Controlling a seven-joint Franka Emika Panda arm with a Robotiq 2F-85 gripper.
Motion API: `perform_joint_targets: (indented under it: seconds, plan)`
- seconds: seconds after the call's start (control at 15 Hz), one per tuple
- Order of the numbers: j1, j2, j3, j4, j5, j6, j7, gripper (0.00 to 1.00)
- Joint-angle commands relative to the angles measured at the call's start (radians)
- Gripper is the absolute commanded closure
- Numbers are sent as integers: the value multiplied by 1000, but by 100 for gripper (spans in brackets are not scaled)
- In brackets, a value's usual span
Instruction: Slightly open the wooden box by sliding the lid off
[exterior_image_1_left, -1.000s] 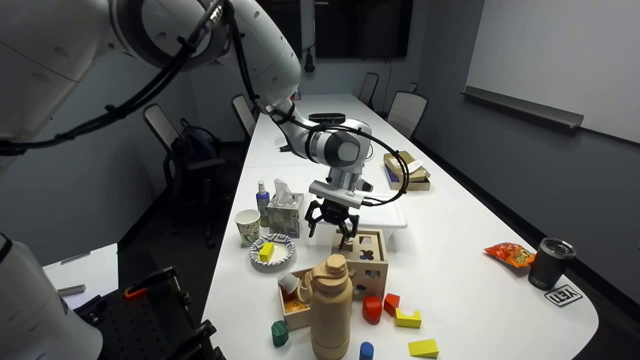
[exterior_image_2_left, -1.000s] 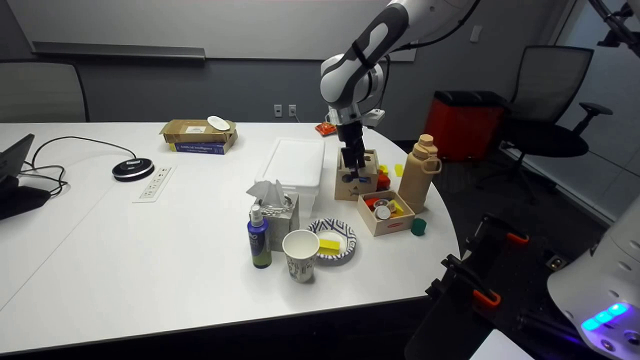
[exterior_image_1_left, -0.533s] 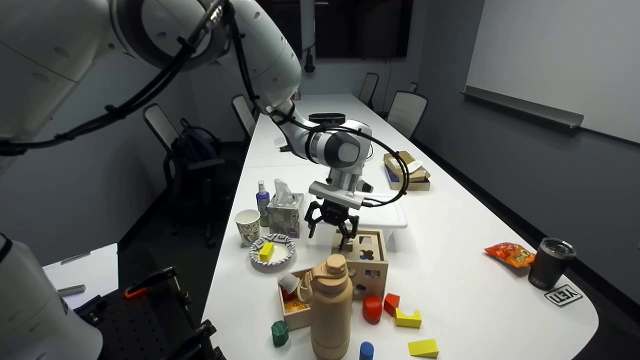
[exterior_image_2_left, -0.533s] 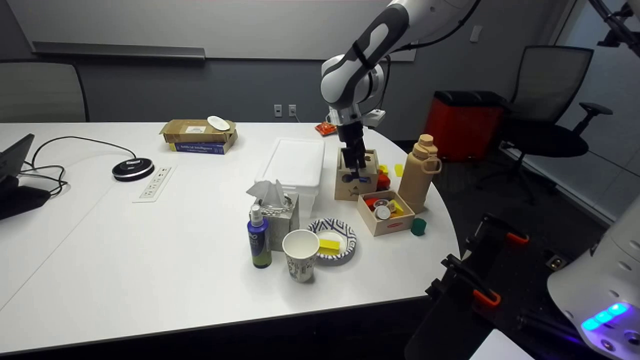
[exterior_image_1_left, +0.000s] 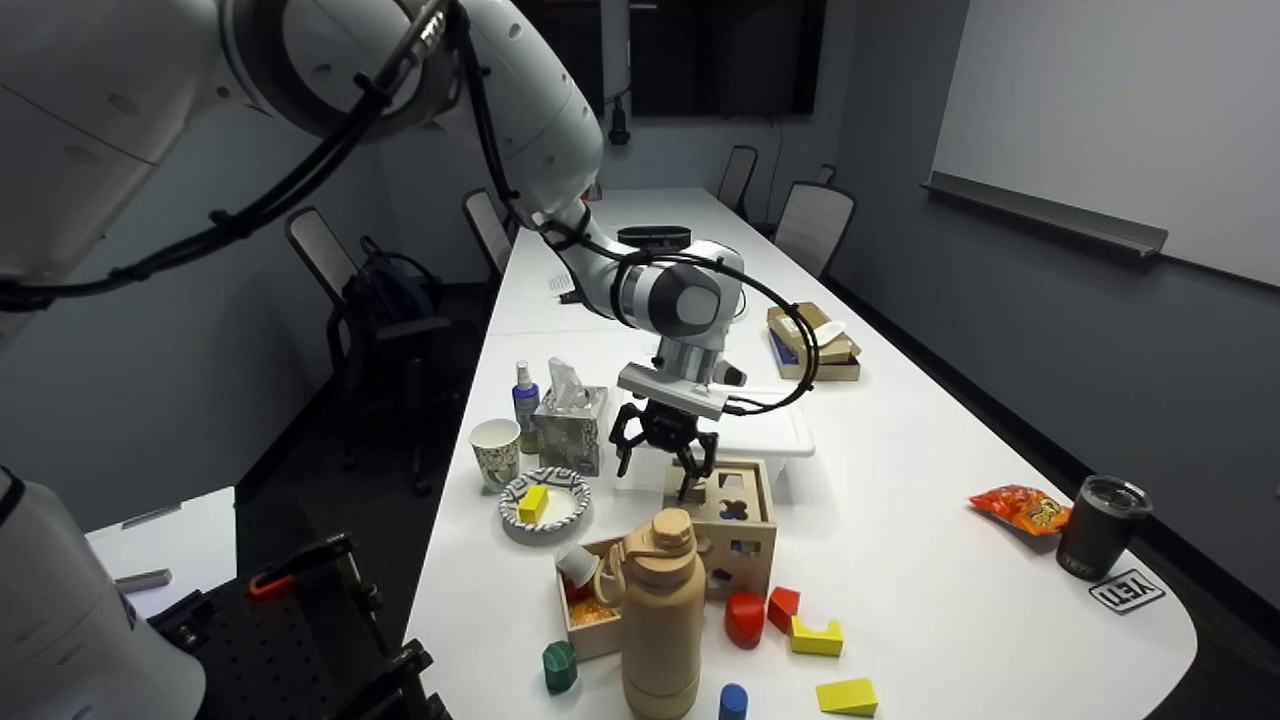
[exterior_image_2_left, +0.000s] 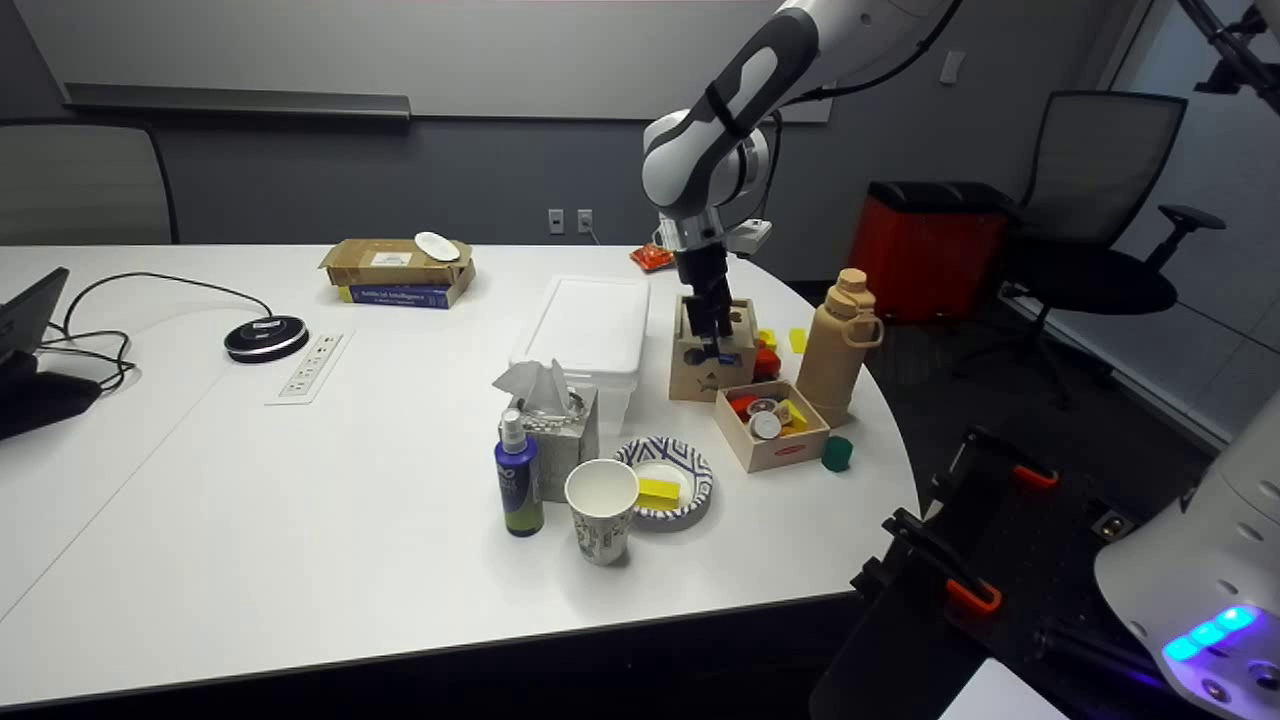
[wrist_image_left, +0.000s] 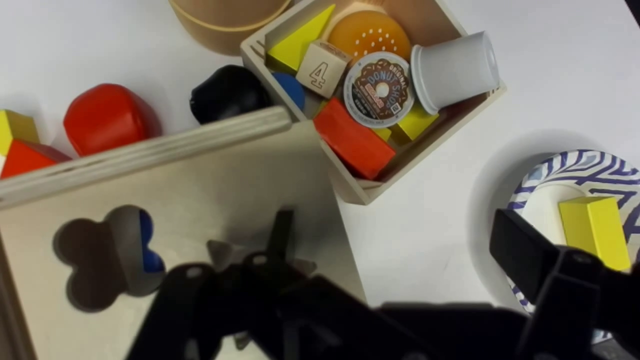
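Observation:
The wooden box (exterior_image_1_left: 740, 560) is a pale cube with shaped holes; it also shows in an exterior view (exterior_image_2_left: 690, 380). The lid (wrist_image_left: 190, 210), a thin panel with cut-out holes, lies across its top between raised rails. My gripper (exterior_image_1_left: 655, 482) is open and empty, fingers pointing down. In the wrist view the gripper (wrist_image_left: 400, 235) straddles the lid's right edge. One finger is over the lid near a star-shaped hole, its tip at or just above the surface; I cannot tell whether it touches. The other finger hangs outside the box, on the plate's side.
An open wooden tray (exterior_image_2_left: 780, 456) with blocks and coffee pods stands against a box corner. A tan bottle (exterior_image_1_left: 662, 630) stands behind it. A patterned plate (exterior_image_2_left: 699, 465), a tissue box (exterior_image_2_left: 570, 450) and a white lidded bin (exterior_image_2_left: 585, 325) are close by. Red blocks (exterior_image_1_left: 745, 620) lie beside the box.

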Motion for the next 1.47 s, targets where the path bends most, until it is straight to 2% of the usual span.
perform_joint_targets:
  seconds: [0.0,1.4]
  plan:
    - [-16,-9,20,-25,1,-12,-29,0]
    - [-11,-40,71,-101,13,-33,-88,0]
